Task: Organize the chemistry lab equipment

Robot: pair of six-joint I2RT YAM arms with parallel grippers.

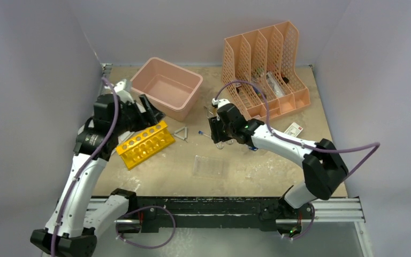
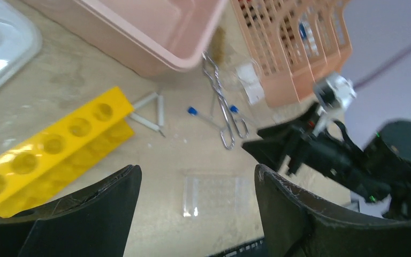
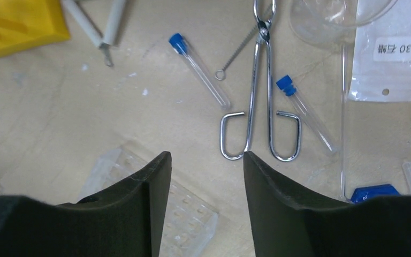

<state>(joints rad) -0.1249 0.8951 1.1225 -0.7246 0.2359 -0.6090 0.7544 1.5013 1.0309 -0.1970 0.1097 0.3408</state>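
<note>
The yellow test-tube rack (image 1: pixel 145 143) lies at the left of the table, also in the left wrist view (image 2: pixel 48 150). The wire triangle (image 1: pixel 181 133) lies just right of it. The metal tongs (image 3: pixel 259 107) lie flat with two blue-capped vials (image 3: pixel 200 67) beside them. The clear tray (image 1: pixel 211 166) lies nearer the front. My left gripper (image 1: pixel 149 110) is open and empty, held above the table by the rack's far end. My right gripper (image 3: pixel 206 158) is open and empty, its fingertips just short of the tongs' handle loops and over a corner of the tray (image 3: pixel 187 214).
The pink tub (image 1: pixel 167 85) stands at the back left and the peach file holder (image 1: pixel 265 69) at the back right. A grey lid (image 2: pixel 0 48) lies left of the tub. A small labelled bag (image 3: pixel 388 53) and a blue piece (image 3: pixel 374 193) lie right of the tongs.
</note>
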